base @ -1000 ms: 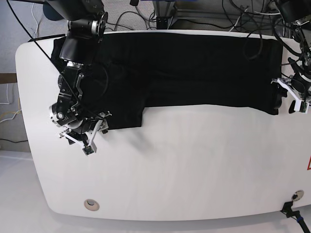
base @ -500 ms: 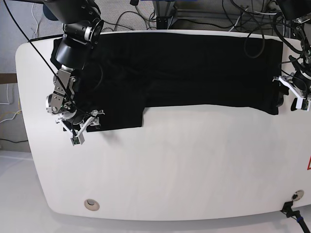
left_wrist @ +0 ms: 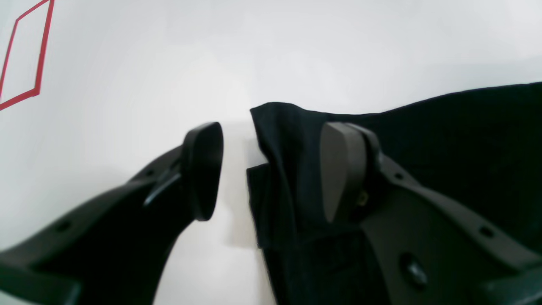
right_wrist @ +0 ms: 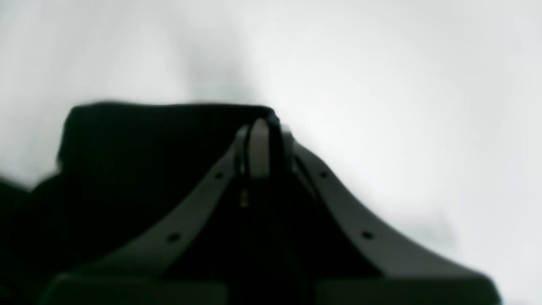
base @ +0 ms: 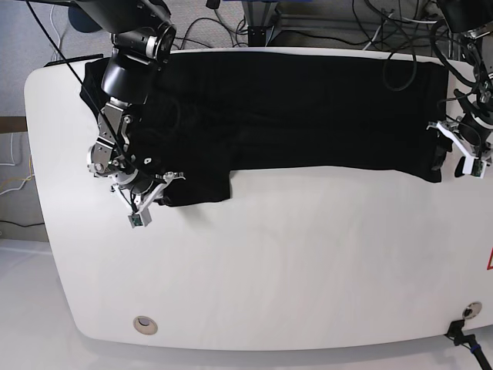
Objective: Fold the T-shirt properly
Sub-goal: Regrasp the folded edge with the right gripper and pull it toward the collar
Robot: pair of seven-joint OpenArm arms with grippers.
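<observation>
Light: bright, even, from overhead.
Shadows: faint, soft beside the shirt point(base: 308, 116).
Blur: right wrist view smeared throughout.
Detail: shirt folds lost in black.

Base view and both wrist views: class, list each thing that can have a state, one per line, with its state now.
Large black cloth T-shirt: lying flat on the table, wrinkled, not yet neatly folded.
Left gripper: open, fingers straddling the shirt's edge.
Right gripper: shut on the shirt's edge.
White oval table: bears the shirt.

White rounded table point(base: 308, 270), red tape outline point(left_wrist: 23, 55) on it, cables point(base: 323, 27) behind, grey floor point(base: 23, 38)
</observation>
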